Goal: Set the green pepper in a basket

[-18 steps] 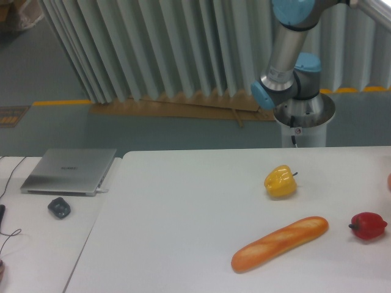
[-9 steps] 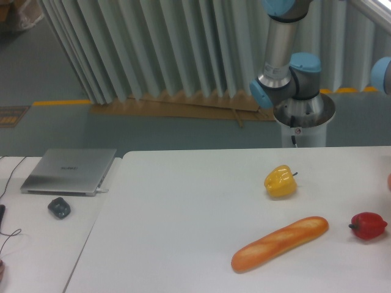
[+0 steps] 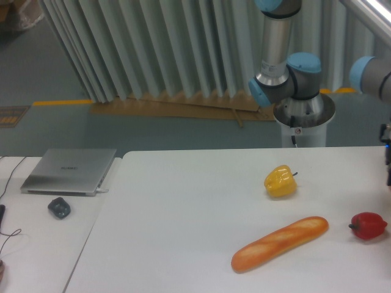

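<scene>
The green pepper and the basket are both out of view. The arm's base stands behind the table's far edge. One blue joint reaches in from the upper right. Below it, a dark sliver of the arm's end shows at the right edge, above the table. The fingers are cut off by the frame, so their state does not show.
On the white table lie a yellow pepper, a bread loaf and a red pepper. On the lower table to the left are a closed laptop and a dark mouse.
The arm has swung around. Its blue joint and dark end have come into view at the right edge and moved left. Nothing on the table has shifted.
</scene>
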`<action>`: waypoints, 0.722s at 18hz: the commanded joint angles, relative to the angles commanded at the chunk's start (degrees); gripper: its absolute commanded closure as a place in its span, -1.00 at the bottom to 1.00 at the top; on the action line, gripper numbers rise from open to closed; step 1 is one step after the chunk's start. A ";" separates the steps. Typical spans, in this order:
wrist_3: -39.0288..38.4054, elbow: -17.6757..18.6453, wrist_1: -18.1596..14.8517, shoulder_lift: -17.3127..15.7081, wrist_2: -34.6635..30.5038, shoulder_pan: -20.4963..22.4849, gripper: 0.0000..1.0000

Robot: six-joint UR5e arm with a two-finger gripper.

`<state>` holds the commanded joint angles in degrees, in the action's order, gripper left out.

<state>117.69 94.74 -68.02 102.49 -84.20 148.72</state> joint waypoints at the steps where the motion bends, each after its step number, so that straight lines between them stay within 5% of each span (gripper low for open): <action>1: 0.00 0.53 -0.09 -0.62 -0.09 -0.45 -1.00; 13: -0.96 3.26 -2.21 -2.30 -1.84 -4.67 -1.00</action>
<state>116.72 98.00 -70.22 100.20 -86.04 144.06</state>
